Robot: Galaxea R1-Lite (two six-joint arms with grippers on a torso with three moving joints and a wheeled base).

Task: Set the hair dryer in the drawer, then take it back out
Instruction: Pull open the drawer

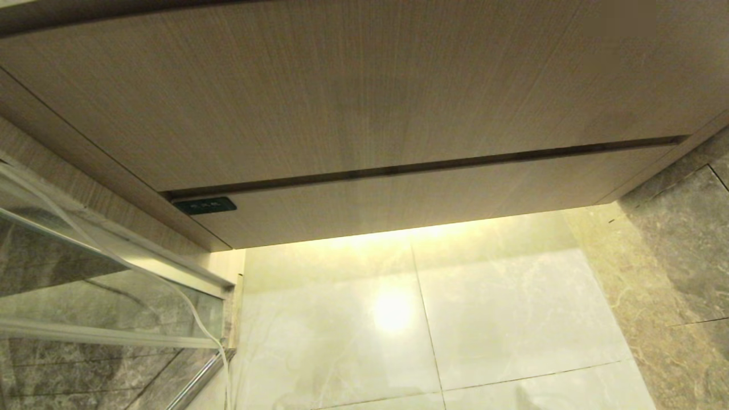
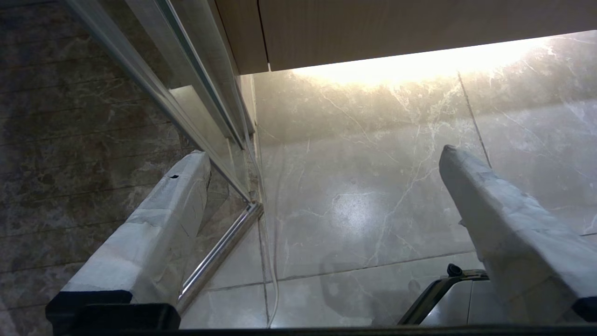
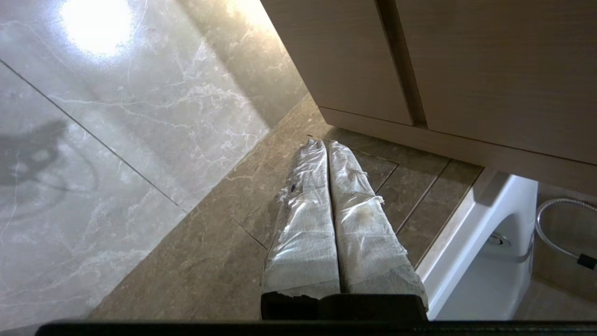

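Drawer (image 1: pixel 427 199) shut flush under the taller panel (image 1: pixel 342 97), dark label (image 1: pixel 205 205) at its left end. Hair dryer not in any view, so can't tell where it is: maybe inside the shut drawer, maybe elsewhere. Progress can't be judged from this: either nothing started or dryer stowed w/ retrieval left; either way drawer needs pulling open next. Right gripper (image 3: pixel 322 144): jaws pressed together, padded fingers touching, holding nothing, hanging over dark floor tiles (image 3: pixel 224 252) near the cabinet corner, not touching it. Left gripper (image 2: pixel 322 154): jaws spread wide, empty, above pale floor (image 2: pixel 354 196) beside glass door (image 2: pixel 154 70), parked.
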